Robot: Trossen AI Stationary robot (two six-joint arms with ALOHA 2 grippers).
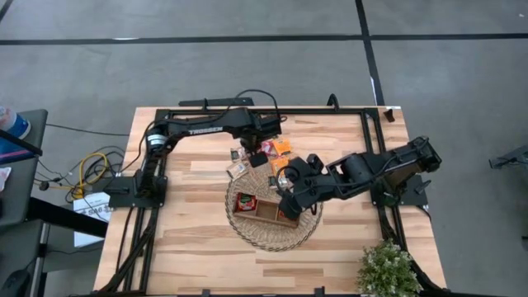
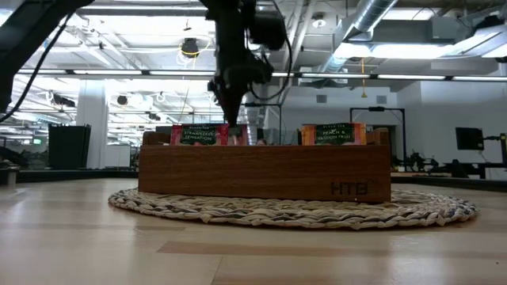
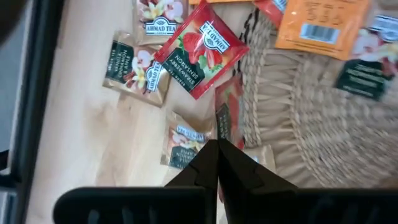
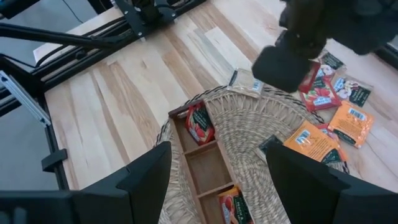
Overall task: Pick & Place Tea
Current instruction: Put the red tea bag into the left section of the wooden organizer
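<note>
The pale, striped wooden table (image 1: pixel 190 247) fills the middle of the high view. A round woven wicker mat (image 1: pixel 274 238) lies on it, centre frame — just above the mat, small flat tea sachets (image 1: pixel 238 170), red, orange and pale, lie scattered on the wood.

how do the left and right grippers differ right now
The left gripper is shut, pinching a red tea sachet by its edge over the loose sachets beside the wicker mat; the right gripper is open and holds nothing. The left one hangs at the mat's far edge, the right one over the wooden tray on the mat. Both have two dark fingers and point down at the table.
</note>
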